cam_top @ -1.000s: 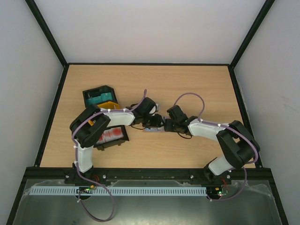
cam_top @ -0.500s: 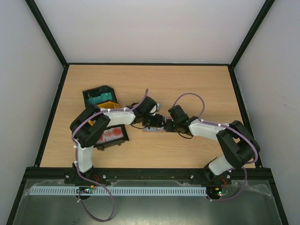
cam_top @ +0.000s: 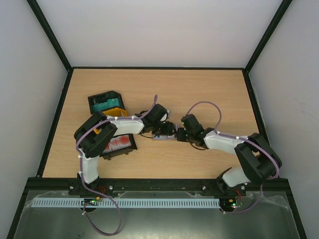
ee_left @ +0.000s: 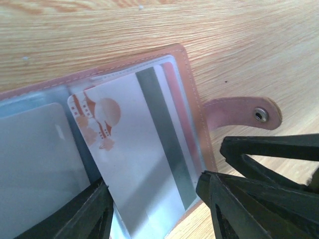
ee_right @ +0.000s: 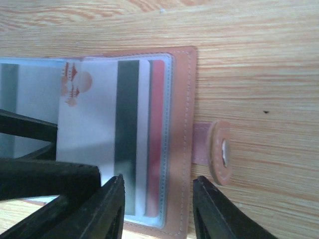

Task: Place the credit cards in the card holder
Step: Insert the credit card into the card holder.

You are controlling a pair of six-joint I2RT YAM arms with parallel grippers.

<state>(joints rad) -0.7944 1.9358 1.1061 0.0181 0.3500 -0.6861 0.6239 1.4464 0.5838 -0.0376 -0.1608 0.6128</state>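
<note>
Change: right arm elbow has shifted toward the lower right of the overhead view; both wrists remain at centre frame.
Card holder: small brown leather-look folding wallet, lying open on the light wooden table between the two grippers.
Card: white plastic card with grey stripe, in the clear sleeve, overlapping a red card.
Left gripper: fingers spread wide either side of the white card; no pinch visible.
Right gripper: fingers apart, empty, straddling the wallet's stitched edge beside the snap strap.

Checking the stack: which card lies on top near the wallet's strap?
The white card with a dark stripe; the red card only peeks out beneath.
</note>
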